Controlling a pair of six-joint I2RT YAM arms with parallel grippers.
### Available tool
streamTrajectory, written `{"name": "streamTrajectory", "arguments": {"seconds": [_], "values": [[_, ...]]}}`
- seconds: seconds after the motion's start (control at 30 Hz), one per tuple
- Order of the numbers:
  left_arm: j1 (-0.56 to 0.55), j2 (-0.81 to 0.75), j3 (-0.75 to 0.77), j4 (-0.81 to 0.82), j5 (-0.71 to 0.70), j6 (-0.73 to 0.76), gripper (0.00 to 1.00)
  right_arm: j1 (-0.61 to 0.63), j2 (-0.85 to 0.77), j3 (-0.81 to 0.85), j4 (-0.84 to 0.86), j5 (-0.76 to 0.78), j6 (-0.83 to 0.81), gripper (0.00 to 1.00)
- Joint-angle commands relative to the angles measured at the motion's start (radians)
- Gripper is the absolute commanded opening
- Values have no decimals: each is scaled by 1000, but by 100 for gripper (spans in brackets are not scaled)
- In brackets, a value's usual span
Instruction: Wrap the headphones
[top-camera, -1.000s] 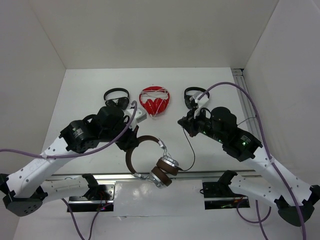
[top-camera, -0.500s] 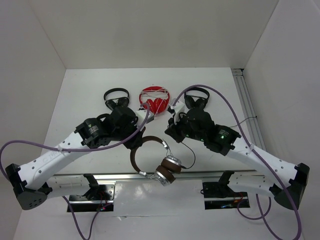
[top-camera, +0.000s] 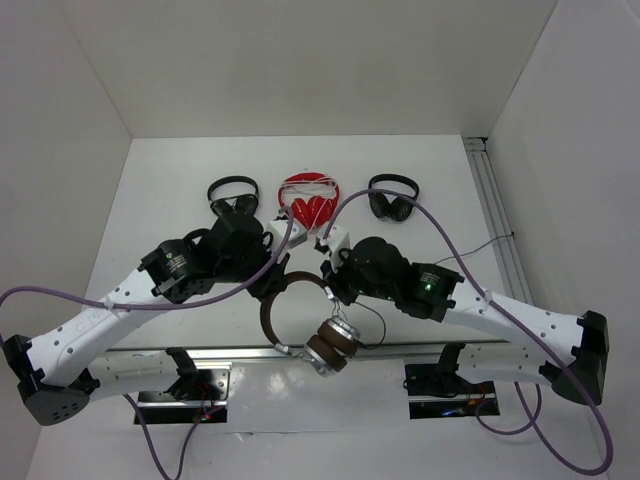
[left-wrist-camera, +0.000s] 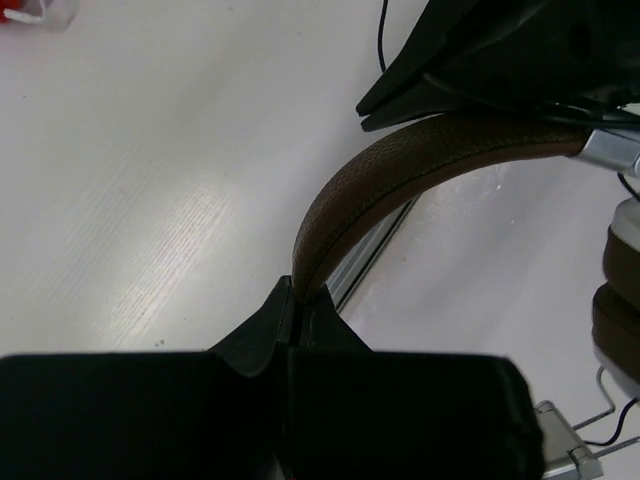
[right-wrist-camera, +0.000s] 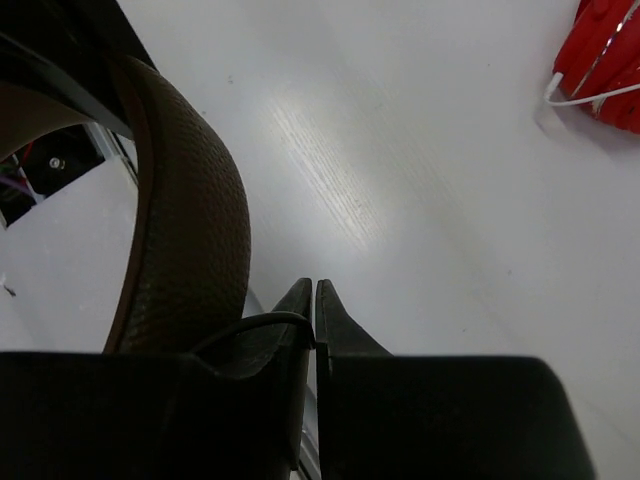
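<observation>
The headphones (top-camera: 300, 320) with brown headband and silver cups hang above the table's near edge, held up. My left gripper (top-camera: 272, 285) is shut on the headband (left-wrist-camera: 400, 175), its jaws pinching the band's end in the left wrist view. My right gripper (top-camera: 330, 285) is shut on the thin dark cable (right-wrist-camera: 255, 322), which comes out of the closed jaws and runs right, away from the headband (right-wrist-camera: 185, 210). The cable loops near the cups (top-camera: 332, 342). The right gripper sits close against the headband's other side.
A red pair with white cord (top-camera: 308, 200) lies at the back middle. Two small black pairs lie at the back: one left (top-camera: 232, 195), one right (top-camera: 392, 197). A metal rail (top-camera: 400, 352) runs along the near edge. White walls enclose the table.
My right gripper has moved left with the cable, from the right side in to the headband. The headphones shifted slightly and the cups swung lower. The right black pair is now uncovered.
</observation>
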Motion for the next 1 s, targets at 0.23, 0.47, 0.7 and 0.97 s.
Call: {"name": "streamTrajectory", "arguments": {"seconds": [0.23, 0.47, 0.7, 0.97], "values": [[-14, -50, 22, 71, 62, 17, 0, 119, 64, 24, 91, 131, -33, 12], [-14, -159, 2, 104, -138, -28, 0, 119, 55, -8, 120, 106, -33, 22], [-14, -257, -29, 172, -165, -48, 0, 119, 55, -8, 148, 83, -33, 34], [-14, -290, -60, 190, -294, -88, 0, 81, 1, -56, 251, 94, -13, 44]]}}
